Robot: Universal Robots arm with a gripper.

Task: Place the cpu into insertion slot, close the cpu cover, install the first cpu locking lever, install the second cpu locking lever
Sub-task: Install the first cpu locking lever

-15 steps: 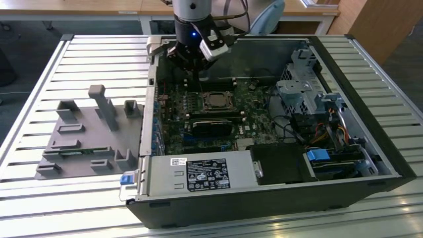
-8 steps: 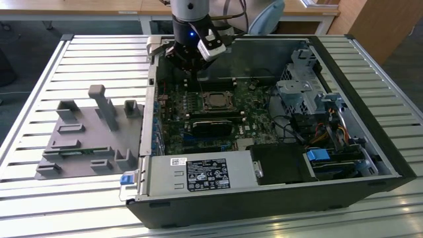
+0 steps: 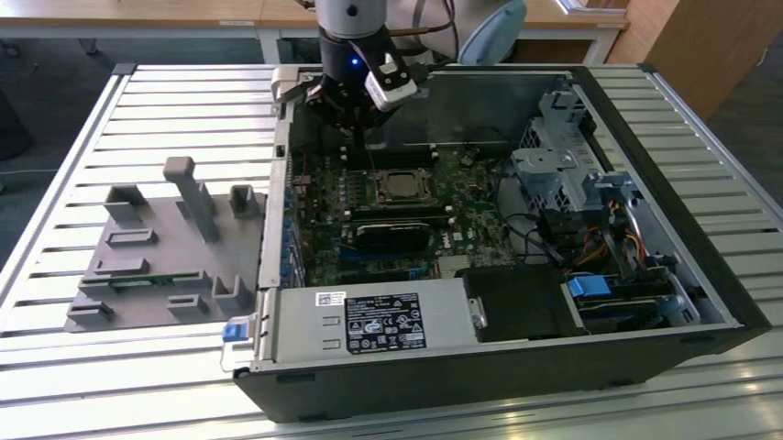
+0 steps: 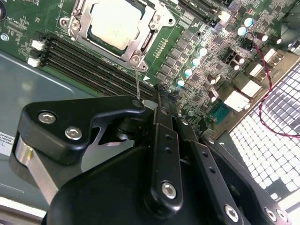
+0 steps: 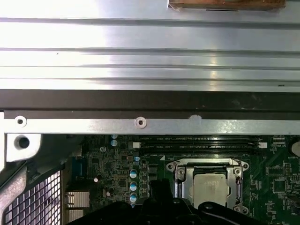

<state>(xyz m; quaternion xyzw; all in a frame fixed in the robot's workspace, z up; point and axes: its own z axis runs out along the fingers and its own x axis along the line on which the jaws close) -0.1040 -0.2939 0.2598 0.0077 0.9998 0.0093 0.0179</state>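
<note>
With the cpu [image 4: 115, 23] seated in the insertion slot [image 4: 149, 41] under the lowered cpu cover [image 4: 75, 26], the claw [image 4: 158, 104], seemingly clenched on the upright locking lever [image 4: 137, 82], should ideally swing it down smoothly, avoiding sideways bending.

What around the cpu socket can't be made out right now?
- Second wrist view: the picture edge cuts off one side of the cover and cpu; the tool hides the board beside them.
- First wrist view: the tool hides part of one edge of the cover.
- Exterior view: the cover is too small to tell whether it is latched.
</note>
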